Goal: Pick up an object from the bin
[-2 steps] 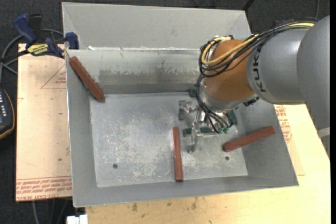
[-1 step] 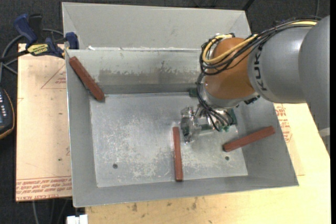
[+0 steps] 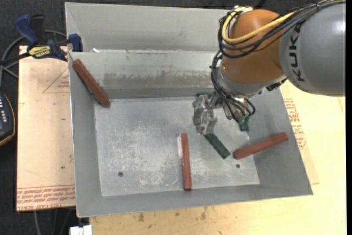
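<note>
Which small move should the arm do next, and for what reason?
Probably lower the pincer a little onto the upper end of the short dark green flat bar, which lies right at its tip. The long reddish-brown stick and the slanted reddish-brown stick lie further off.

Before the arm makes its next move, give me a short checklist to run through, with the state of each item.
1. Gripper near a target: ok, at the upper end of the dark green bar, right of centre.
2. Bar lifted: not ok, it lies on the bin floor.
3. Middle brown stick apart from the bar: ok.
4. Right brown stick apart from the bar: cannot tell, their ends are close.
5. Left brown stick out of the way: ok, against the left wall.
</note>
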You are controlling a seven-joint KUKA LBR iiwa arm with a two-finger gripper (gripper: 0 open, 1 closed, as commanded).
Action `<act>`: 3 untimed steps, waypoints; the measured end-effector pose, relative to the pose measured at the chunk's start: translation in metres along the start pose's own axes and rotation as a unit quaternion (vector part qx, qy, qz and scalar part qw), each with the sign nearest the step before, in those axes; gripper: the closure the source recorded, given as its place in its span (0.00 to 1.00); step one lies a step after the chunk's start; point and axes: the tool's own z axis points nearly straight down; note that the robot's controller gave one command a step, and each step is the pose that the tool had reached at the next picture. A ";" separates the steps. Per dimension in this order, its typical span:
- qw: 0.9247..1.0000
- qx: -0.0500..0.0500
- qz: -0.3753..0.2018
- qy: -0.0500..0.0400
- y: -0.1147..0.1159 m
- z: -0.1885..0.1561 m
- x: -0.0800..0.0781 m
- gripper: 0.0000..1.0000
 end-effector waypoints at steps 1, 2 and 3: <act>1.000 0.000 0.001 0.004 -0.001 0.005 0.002 0.00; 1.000 0.000 0.012 0.008 -0.036 0.049 0.027 0.00; 0.999 0.000 0.032 0.005 -0.076 0.122 -0.003 0.00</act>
